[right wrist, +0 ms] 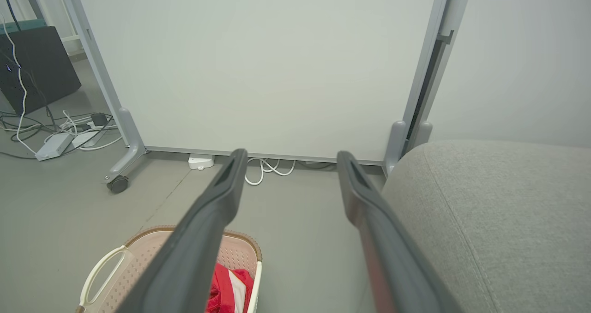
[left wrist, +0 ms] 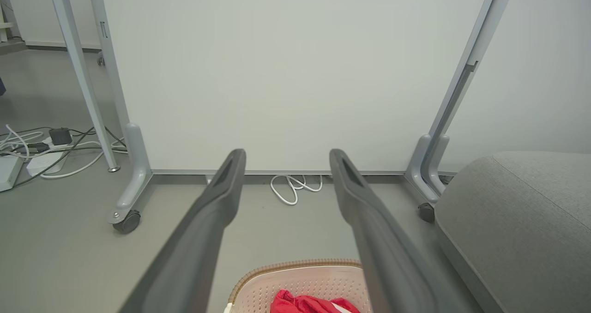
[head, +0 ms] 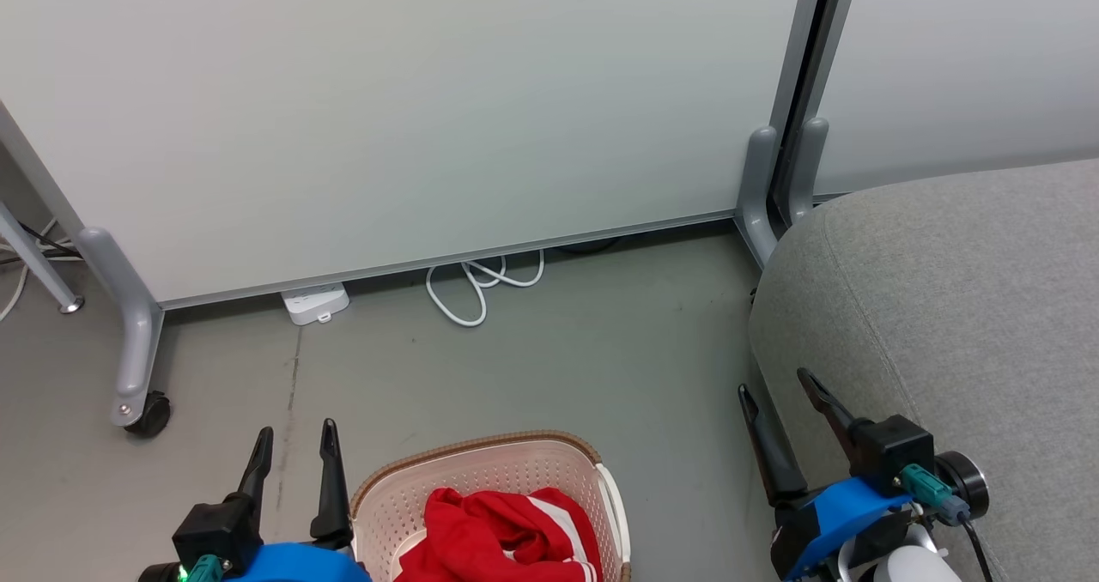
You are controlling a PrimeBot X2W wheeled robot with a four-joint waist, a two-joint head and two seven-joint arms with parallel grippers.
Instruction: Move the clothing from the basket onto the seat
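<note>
We reckon the soft red white-striped fabric clothing (head: 506,530) (light, floppy) pinches best at its crest, left gripper (head: 296,427) and right gripper (head: 773,381) both spread empty.

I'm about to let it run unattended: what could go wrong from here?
1. The clothing lies bunched in the basket; the open left gripper beside the rim might grab only part, leaving the rest to drop on the floor short of the seat.
2. A finger could catch the basket's perforated wall and tip it.
3. The right gripper hangs close to the seat's edge and could bump it.
</note>
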